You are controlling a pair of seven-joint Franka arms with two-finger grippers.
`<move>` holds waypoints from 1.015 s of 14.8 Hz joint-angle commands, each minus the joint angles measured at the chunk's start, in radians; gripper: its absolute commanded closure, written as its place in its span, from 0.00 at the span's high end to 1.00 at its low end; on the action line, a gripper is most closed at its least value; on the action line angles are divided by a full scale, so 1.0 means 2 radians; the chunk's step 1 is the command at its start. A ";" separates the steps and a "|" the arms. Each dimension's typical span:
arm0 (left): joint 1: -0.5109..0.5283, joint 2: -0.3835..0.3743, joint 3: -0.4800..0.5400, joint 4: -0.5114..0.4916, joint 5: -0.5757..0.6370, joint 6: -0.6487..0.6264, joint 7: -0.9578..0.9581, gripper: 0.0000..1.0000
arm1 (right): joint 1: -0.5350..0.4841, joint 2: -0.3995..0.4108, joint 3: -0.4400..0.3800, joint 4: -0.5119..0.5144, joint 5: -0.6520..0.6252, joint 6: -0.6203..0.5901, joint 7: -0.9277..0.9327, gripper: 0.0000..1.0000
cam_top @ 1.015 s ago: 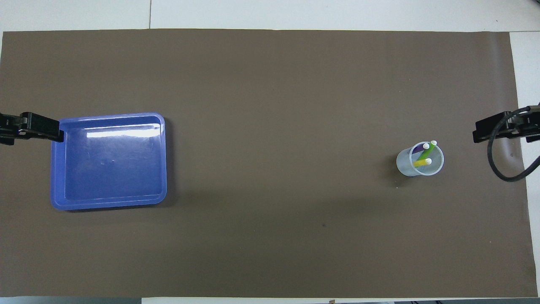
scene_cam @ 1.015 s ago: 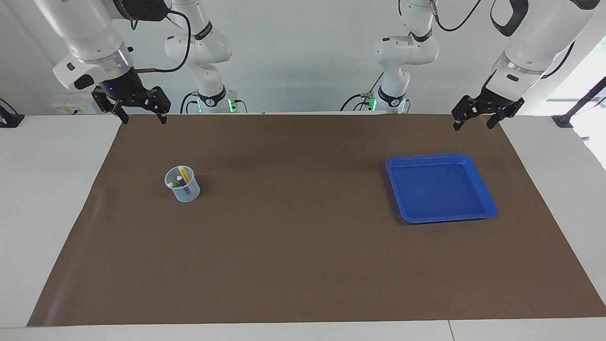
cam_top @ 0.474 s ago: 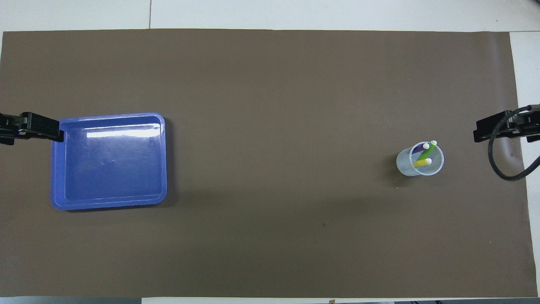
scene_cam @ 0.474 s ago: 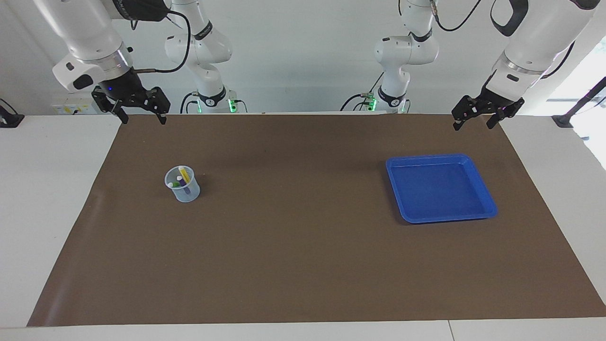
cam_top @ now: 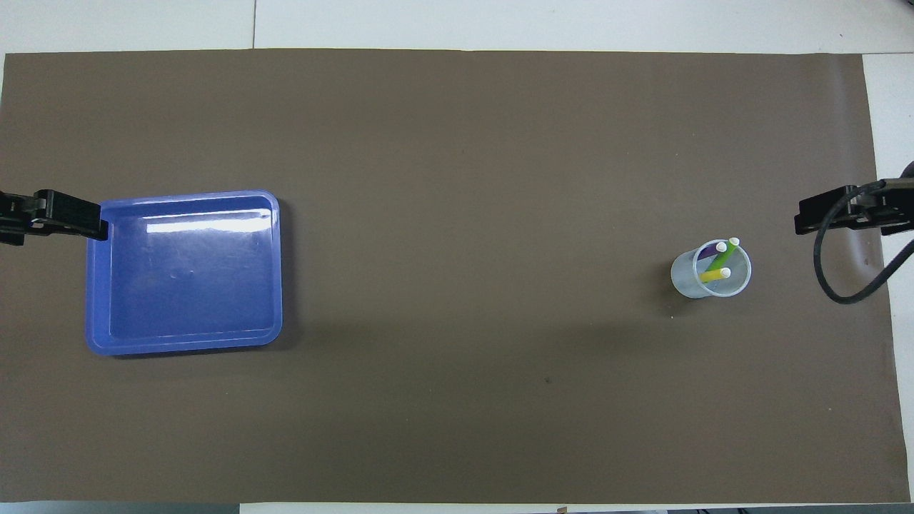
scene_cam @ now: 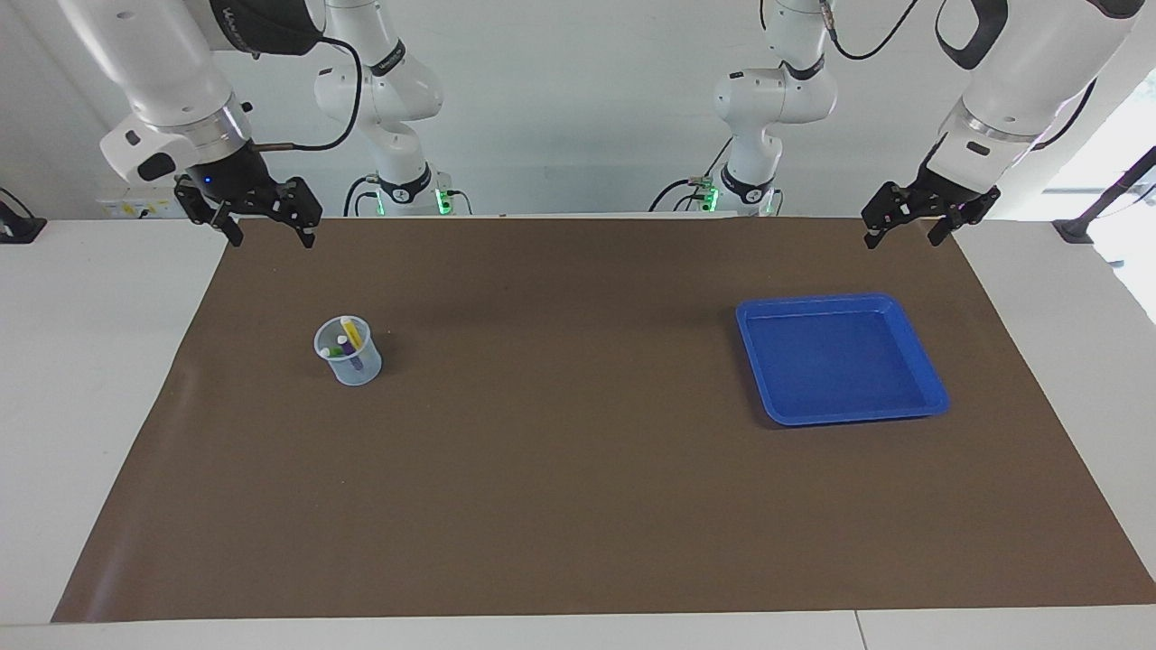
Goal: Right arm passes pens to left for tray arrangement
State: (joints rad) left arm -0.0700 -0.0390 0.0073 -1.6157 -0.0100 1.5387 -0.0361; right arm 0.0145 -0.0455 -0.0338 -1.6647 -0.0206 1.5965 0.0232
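- The three pens (scene_cam: 347, 342), yellow, purple and green, stand leaning in a small translucent cup (scene_cam: 349, 352) on the brown mat (scene_cam: 578, 506), toward the right arm's end of the table, caps up.
- My right gripper (scene_cam: 266, 219) hangs over the mat's edge by the robots, fingers apart, holding nothing.
- My left gripper (scene_cam: 906, 223) waits over the mat, fingers apart and empty; the blue tray (scene_cam: 919, 343) sits on the mat below it, toward the left arm's end, with nothing in it.
- I judge each pen light, stiff and smooth, so likely to slip or swivel in a loose pinch.
- I'd take one just below its pale cap, where it clears the rim, leaving barrel free for the left.
- The cup looks light enough to tip or drag if I pull sideways; I'd lift straight up.
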 commanded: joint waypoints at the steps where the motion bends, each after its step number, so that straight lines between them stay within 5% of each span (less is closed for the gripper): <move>1: 0.001 -0.010 0.001 -0.009 -0.005 0.000 -0.003 1.00 | -0.004 -0.053 0.005 -0.102 0.002 0.074 0.006 1.00; 6: 0.001 -0.010 0.001 -0.009 -0.005 0.000 -0.003 1.00 | -0.001 -0.066 0.005 -0.197 0.002 0.158 0.001 1.00; 15: 0.001 -0.010 0.001 -0.009 -0.005 0.000 -0.003 1.00 | -0.001 -0.033 0.005 -0.270 0.002 0.260 -0.030 1.00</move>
State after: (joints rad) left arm -0.0700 -0.0390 0.0073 -1.6157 -0.0100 1.5387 -0.0361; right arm 0.0170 -0.1023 -0.0264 -2.1609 -0.0205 2.0717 0.0023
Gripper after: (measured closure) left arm 0.000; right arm 0.000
